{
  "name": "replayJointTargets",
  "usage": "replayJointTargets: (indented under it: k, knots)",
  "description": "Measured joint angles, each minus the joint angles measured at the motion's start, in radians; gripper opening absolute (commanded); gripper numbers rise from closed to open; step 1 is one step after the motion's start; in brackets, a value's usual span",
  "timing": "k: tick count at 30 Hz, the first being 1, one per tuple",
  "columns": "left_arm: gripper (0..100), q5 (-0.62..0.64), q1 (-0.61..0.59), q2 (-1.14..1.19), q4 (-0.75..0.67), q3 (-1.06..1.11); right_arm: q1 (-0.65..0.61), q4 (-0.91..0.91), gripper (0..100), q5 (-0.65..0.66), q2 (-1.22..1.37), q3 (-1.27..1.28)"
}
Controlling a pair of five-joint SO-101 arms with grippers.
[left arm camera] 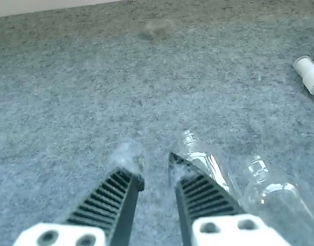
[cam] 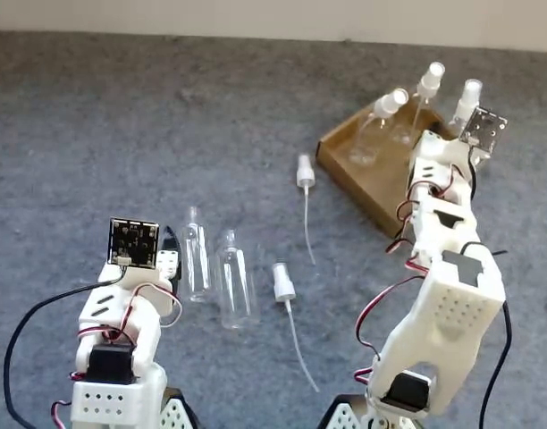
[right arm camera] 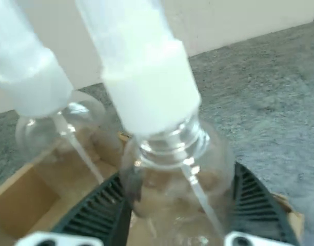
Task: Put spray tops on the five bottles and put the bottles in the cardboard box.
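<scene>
**Desk.** A grey carpeted desk (cam: 122,116) carries all items.

**Cardboard box.** The cardboard box (cam: 349,165) sits toward the far right corner of the desk. It holds three bottles with white spray tops fitted. The first capped bottle (cam: 374,130) is nearest the box's left end, the second capped bottle (cam: 418,100) is next to it, and the third capped bottle (cam: 464,105) is at the right end.

**Right arm.** The right arm (cam: 443,295) extends from the near edge to the box. The right jaws are open around the third capped bottle (right arm camera: 177,169), one jaw at each side of its clear body below the neck. Its spray top (right arm camera: 146,77) is seated, with the dip tube visible inside. Cardboard shows beneath the bottle. Whether the base rests on the box floor cannot be told.

**Left arm.** The left arm (cam: 122,331) is at the near left corner. The left jaws are slightly apart with nothing between them, tips well above the desk surface, just beside an uncapped bottle.

**Uncapped bottles.** Two lie on their sides near the near edge, left of centre: the slim bottle (cam: 195,259) next to the left jaws, and the wider bottle (cam: 236,279) just to its right.

**Loose spray tops.** One loose spray top (cam: 283,284) lies to the right of the wider bottle. The other spray top (cam: 305,172) lies near mid-desk, just left of the box.
</scene>
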Motion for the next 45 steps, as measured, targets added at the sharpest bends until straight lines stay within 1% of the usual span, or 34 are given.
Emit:
replayJointTargets:
  k: [9, 13, 15, 30, 32, 36, 41, 45]
  knots:
    - [5, 0.0, 0.0, 0.0, 0.0, 0.0, 0.0, 0.0, 32.8, 0.005, 0.0, 0.0]
    - [5, 0.0, 0.0, 0.0, 0.0, 0.0, 0.002, 0.0, 33.0, 0.1, 0.002, 0.0]
    - [5, 0.0, 0.0, 0.0, 0.0, 0.0, 0.005, 0.0, 33.0, 0.121, 0.002, 0.0]
    - [5, 0.0, 0.0, 0.0, 0.0, 0.0, 0.003, 0.012, 33.2, 0.135, -0.008, 0.0]
    - [5, 0.0, 0.0, 0.0, 0.0, 0.0, 0.005, 0.072, 33.2, 0.135, -0.048, 0.002]
    - [5, 0.0, 0.0, 0.0, 0.0, 0.0, 0.005, 0.247, 33.2, 0.135, -0.147, 0.002]
    - [5, 0.0, 0.0, 0.0, 0.0, 0.0, 0.005, 0.356, 33.2, 0.135, -0.23, 0.002]
    - [5, 0.0, 0.0, 0.0, 0.0, 0.0, 0.005, 0.496, 33.2, 0.135, -0.327, 0.002]
